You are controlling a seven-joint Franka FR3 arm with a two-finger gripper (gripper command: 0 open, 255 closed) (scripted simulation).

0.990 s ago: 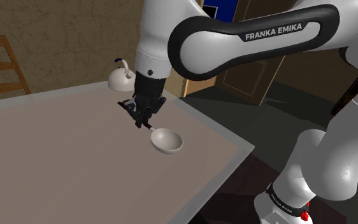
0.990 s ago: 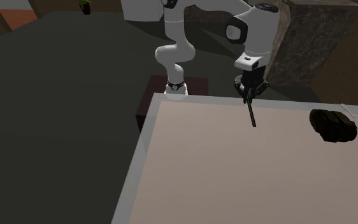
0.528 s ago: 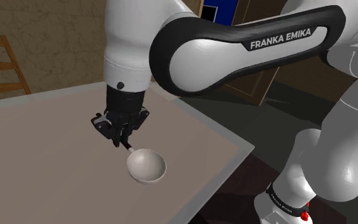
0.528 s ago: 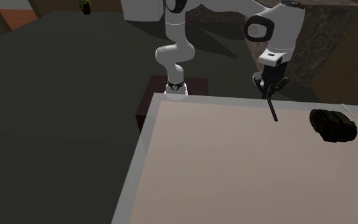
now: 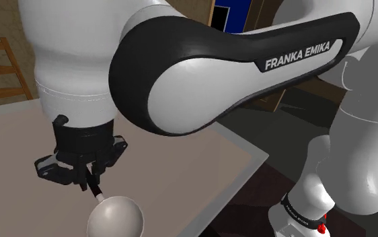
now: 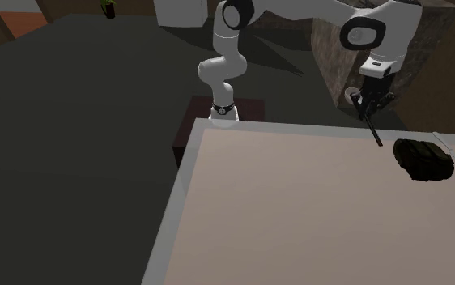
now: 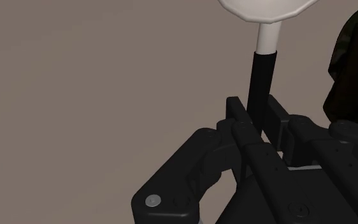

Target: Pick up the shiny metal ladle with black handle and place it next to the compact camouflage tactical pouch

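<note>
The ladle hangs above the table, my gripper (image 5: 89,179) shut on its black handle (image 7: 261,79). Its pale rounded bowl (image 5: 116,217) sticks out below the hand in the shoulder view. In the second exterior view the gripper (image 6: 371,104) is near the table's far right, and the dark handle (image 6: 376,135) slants down toward the camouflage pouch (image 6: 423,159). That pouch lies on the table close to the handle's tip. In the wrist view both fingers clasp the handle at the gripper (image 7: 260,127), with the bowl (image 7: 267,7) beyond and the pouch (image 7: 356,70) close beside it.
The beige table (image 6: 282,210) has a pale rim; its near edge (image 5: 247,165) drops to a dark floor. A wooden chair (image 5: 3,67) stands past the table. The arm's stand (image 6: 226,109) sits behind the far edge. A thin pale strip (image 6: 447,145) lies by the pouch.
The arm has swung with the ladle across the table toward the pouch: rightward in the second exterior view, down and left in the shoulder view. The grip on the handle is unchanged.
</note>
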